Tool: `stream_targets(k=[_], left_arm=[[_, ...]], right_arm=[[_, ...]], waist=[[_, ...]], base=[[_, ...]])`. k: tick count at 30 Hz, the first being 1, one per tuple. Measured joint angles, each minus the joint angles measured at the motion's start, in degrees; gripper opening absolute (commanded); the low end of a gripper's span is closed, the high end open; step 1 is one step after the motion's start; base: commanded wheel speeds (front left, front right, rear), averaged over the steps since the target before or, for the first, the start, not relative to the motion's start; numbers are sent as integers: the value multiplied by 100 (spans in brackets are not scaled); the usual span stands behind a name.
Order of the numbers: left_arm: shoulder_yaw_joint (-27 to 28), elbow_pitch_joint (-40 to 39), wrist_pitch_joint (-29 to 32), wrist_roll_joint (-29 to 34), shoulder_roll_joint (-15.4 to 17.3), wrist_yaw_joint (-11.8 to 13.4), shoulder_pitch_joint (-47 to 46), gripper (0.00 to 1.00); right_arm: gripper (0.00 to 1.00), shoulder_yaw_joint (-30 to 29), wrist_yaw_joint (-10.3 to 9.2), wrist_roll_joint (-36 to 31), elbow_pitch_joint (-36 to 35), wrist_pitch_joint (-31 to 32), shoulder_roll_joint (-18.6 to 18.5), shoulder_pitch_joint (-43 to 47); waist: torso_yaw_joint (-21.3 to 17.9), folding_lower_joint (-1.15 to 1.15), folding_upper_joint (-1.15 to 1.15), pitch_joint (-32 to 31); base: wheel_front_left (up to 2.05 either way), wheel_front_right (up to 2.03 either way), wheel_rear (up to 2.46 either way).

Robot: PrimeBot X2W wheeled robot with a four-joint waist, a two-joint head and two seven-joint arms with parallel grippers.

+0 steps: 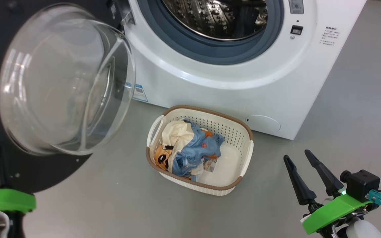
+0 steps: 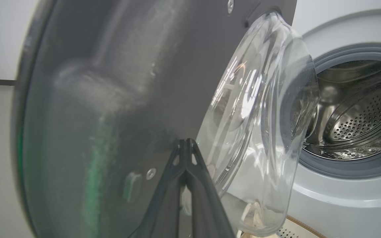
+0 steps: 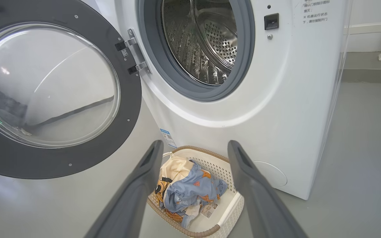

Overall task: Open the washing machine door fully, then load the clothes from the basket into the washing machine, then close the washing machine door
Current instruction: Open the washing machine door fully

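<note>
My right gripper [image 1: 297,154] is wide open and empty. The clothes [image 1: 190,150] sit in the basket [image 1: 210,111] dead ahead and below it, so the right arm is nearer. My left gripper [image 2: 186,140] is pinched shut on nothing, tips at the open washing machine door [image 2: 111,99].

On the white front of the washing machine [image 3: 286,99], to the upper right of the drum opening, you see a few short lines of small dark Chinese print [image 3: 312,11], too fine to read with any certainty. Low on the left of that same front you find a blue label [image 1: 140,92] with a pale panel, its print too small to make out. A little white code sticker [image 3: 124,53] sits by the hinge [image 3: 131,42], and the printed label sticker [image 1: 211,164] inside the basket [image 1: 207,110] cannot be read either.
</note>
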Motion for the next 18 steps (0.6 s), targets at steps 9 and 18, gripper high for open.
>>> stream_targets(k=[9, 18], left_arm=[[591, 755, 0, 353, 81, -209, -612, 0], [1266, 1490, 0, 737, 181, -311, -1296, 0]], right_arm=[[100, 32, 0, -18, 25, 0, -3, -66], [100, 113, 0, -60, 47, 0, -26, -252]], waist=[[19, -1, 0, 205], [-10, 0, 0, 466]], base=[[0, 0, 0], [0, 0, 0]])
